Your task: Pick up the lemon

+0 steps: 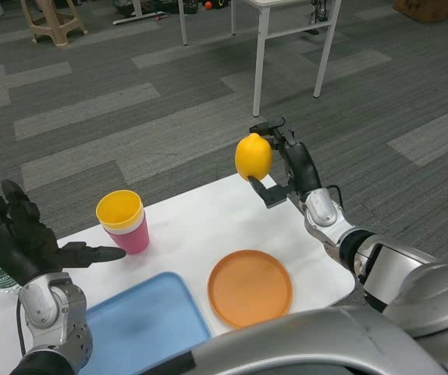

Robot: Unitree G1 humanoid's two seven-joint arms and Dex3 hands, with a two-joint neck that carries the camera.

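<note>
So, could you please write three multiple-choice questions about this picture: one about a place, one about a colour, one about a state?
1. Where is the lemon?
A. in the right hand, above the table's far edge
B. on the plate
C. inside the cup

2. What colour is the plate?
A. blue
B. orange
C. pink

3. How is the left hand?
A. holding the cup
B. pressing on the tray
C. open, holding nothing

Key: 1 A, the fingers grip it in the air. 2 B, the round plate beside the blue tray is orange. 3 C, its fingers are spread beside the stacked cups.
</note>
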